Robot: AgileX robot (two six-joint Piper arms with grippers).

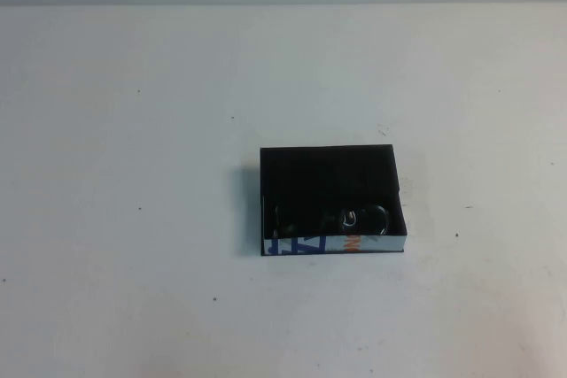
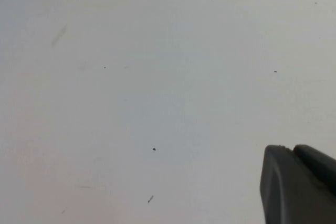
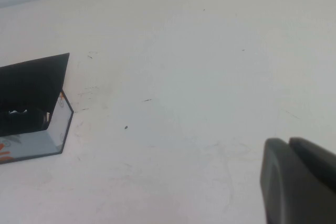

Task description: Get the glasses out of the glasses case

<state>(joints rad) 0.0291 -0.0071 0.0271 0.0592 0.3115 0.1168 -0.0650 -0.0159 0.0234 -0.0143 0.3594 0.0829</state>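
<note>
**A:** Where is the case found?

**B:** The case (image 1: 330, 201) is seen on the table (image 1: 133, 130), slightly right of the middle in the high view, toward 5 o'clock from centre. Its white strip with blue letters and an orange mark is turned to the near side, at 6 o'clock. One corner of it is also caught in the right wrist view (image 3: 34, 108).

**A:** And the glasses?

**B:** The glasses (image 1: 354, 219) are lodged inside the case, against the near wall, toward its 4 o'clock corner. Only rims and glints are made out against the black lining. A glint is also noted in the right wrist view (image 3: 18, 113).

**A:** Grippers?

**B:** The left gripper (image 2: 299, 182) is shown only as a dark part over bare table; no task item is seen near it. The right gripper (image 3: 299, 179) is likewise shown in part, well apart from the case. For both, whether the fingers are open or closed cannot be told. Neither arm is seen in the high view.
</note>
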